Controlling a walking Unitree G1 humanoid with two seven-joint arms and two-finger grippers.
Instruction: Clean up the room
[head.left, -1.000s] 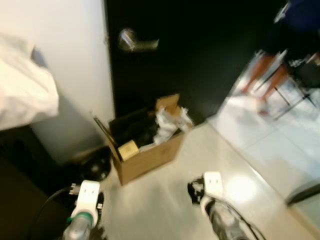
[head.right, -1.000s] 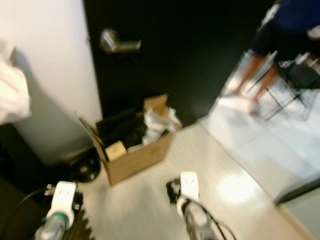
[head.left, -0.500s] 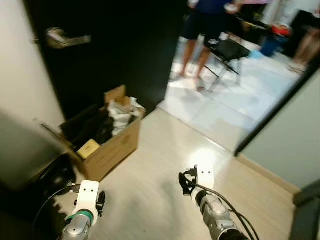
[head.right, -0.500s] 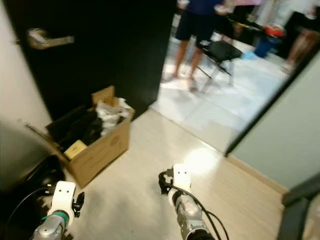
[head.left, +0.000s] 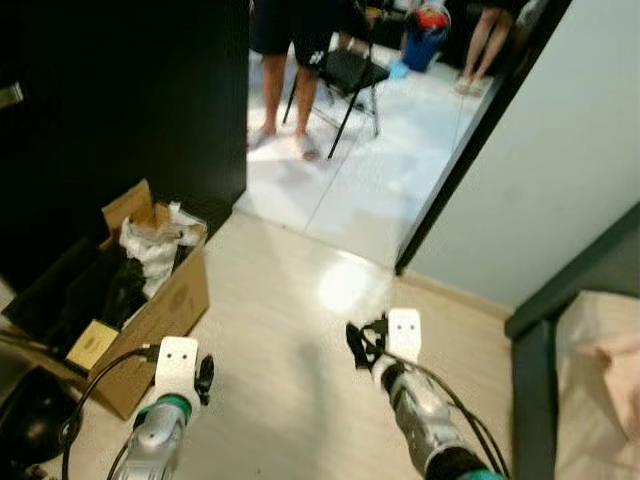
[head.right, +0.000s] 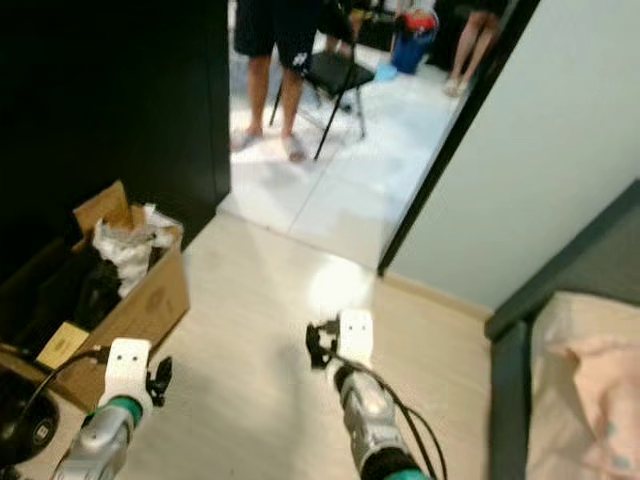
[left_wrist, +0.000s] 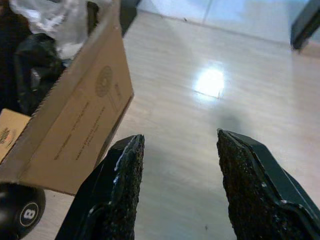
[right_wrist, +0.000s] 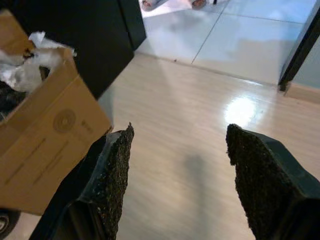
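Left eye view: the left hand (head.left: 203, 377) and right hand (head.left: 362, 343) hang low over a pale wood floor (head.left: 280, 330), and neither holds anything. An open stretch of floor lies between them and runs ahead of the right hand to a doorway (head.left: 340, 150) with white tiles (head.left: 370, 180) past it. A dark door (head.left: 120, 110) bounds the room ahead of the left hand. A grey wall (head.left: 560, 170) closes the side beyond the right hand, and a bed edge (head.left: 600, 380) lies just outside that arm. Out on the tiles a person's legs (head.left: 285, 95) stand by a black folding chair (head.left: 345, 80).

A cardboard box (head.left: 165, 305) sits on the floor just outside the left hand, flaps up, stuffed with white crumpled paper (head.left: 155, 240) and dark things.

Right eye view: the same room, with the box (head.right: 140, 305) against the door's foot and a pink cloth (head.right: 600, 380) on the bed.

Left wrist view: the left hand's fingers (left_wrist: 125, 185) are spread wide over bare floor. The box (left_wrist: 75, 115) is near, beside one finger, its printed side facing in. A black ball (left_wrist: 20, 212) marked 8 lies at its corner.

Right wrist view: the right hand's fingers (right_wrist: 112, 180) are spread apart as well, floor between them. The box (right_wrist: 50, 135) is farther off to one side, with the door frame's dark edge (right_wrist: 300, 50) opposite.
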